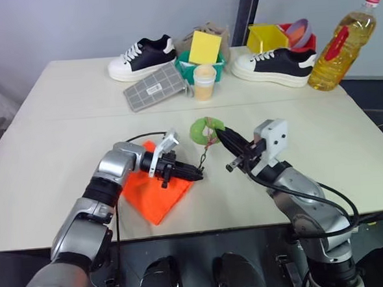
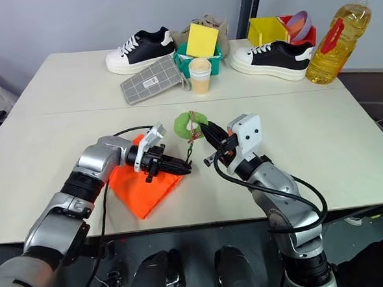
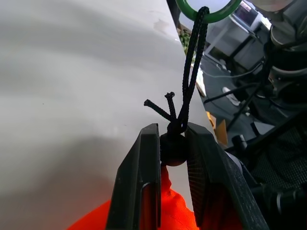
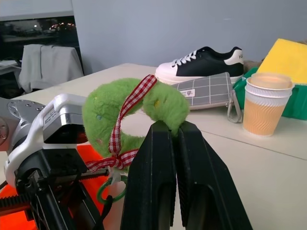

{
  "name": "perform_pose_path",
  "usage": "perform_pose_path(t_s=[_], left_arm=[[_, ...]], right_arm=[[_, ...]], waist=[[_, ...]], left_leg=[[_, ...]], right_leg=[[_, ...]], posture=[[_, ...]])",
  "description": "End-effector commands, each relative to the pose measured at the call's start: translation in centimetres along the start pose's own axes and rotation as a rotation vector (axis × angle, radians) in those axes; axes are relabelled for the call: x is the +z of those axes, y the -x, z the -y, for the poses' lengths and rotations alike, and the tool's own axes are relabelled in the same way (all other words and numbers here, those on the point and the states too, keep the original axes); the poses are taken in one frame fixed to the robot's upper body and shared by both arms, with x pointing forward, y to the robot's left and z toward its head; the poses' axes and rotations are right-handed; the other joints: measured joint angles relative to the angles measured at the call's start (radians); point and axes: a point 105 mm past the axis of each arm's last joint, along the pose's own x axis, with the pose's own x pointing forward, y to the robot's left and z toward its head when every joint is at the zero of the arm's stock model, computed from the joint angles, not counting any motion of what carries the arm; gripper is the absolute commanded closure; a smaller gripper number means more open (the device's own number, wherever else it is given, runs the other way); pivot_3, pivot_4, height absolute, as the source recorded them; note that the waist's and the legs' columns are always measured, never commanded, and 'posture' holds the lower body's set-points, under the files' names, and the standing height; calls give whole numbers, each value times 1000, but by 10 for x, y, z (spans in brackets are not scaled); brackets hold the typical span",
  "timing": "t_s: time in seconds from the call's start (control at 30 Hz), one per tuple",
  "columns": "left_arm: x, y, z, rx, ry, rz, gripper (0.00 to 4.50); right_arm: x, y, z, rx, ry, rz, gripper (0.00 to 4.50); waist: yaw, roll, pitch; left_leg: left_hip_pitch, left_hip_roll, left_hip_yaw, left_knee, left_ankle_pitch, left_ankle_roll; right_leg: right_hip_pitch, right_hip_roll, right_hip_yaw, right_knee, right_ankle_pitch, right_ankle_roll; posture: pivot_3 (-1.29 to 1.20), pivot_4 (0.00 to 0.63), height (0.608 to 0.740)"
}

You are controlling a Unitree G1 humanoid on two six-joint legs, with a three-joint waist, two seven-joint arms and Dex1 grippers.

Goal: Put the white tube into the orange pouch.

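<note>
The orange pouch lies flat on the table near its front edge. My left gripper reaches over it, shut on the black bead of the pouch's black cord. From the bead the cord rises to a green ring hanging below a fuzzy round green tag with a red-checked ribbon. My right gripper is shut on that tag's rim and holds it above the table, just right of the pouch. The white tube is out of view.
At the table's back stand a grey grid pouch, a cream cup, a green basket with a yellow card, two black-and-white shoes, a yellow box and an oil bottle.
</note>
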Motion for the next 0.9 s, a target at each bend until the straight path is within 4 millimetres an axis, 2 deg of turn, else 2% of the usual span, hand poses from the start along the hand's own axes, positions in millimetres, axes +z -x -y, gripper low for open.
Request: perform_pose_path(t_s=[0.03,0.17,0.63,0.77,0.9], left_arm=[[-6,6,5,9,-82,-74,4255],[-22,13,7,44,-125,-151,4255],[-56,26,17,66,-210,-320,4255],[-67,32,19,66,-246,-392,4255],[-63,31,26,37,-217,-352,4255]], right_arm=[[18,0,1,-11,30,77,4500],[20,-2,28,-142,59,94,4500],[12,0,70,-347,109,40,4500],[7,1,75,-364,112,11,4500],[1,-1,72,-350,105,-19,4500]], waist=[[-1,0,0],[-1,0,0],[1,1,-1],[0,1,-1],[-3,2,-1]], left_leg=[[0,0,0,0,0,0],[1,0,0,0,0,-1],[1,0,0,3,0,0],[1,1,0,3,0,0],[2,1,0,3,0,-1]], right_leg=[[0,0,0,0,0,0],[1,0,0,1,0,0],[2,0,0,3,0,0],[2,0,0,3,0,0],[1,0,0,4,0,0]], posture=[[0,150,740],[0,150,740],[0,150,740],[0,150,740],[0,150,740]])
